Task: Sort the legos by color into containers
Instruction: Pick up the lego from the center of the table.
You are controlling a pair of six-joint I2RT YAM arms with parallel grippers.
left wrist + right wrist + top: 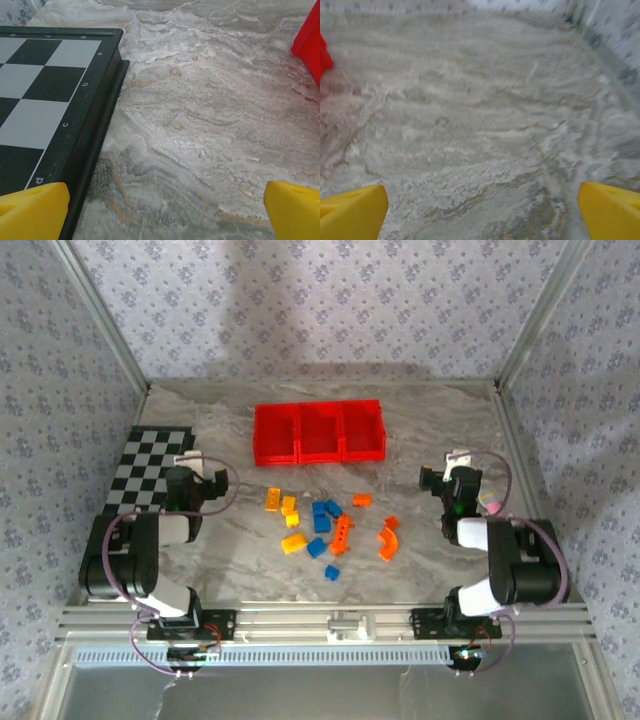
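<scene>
found the legos scattered loose on the table, near the containers yet outside them, between both arms; saw left gripper and right gripper spread wide, pinching nothing.

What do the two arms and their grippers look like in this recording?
The left arm and right arm match: bulky black links, white segments near the bases, and thin purple cables looping alongside. Each carries a small white piece at the wrist. The left gripper and right gripper have bright yellow fingers, blocky and unmarked.
</scene>
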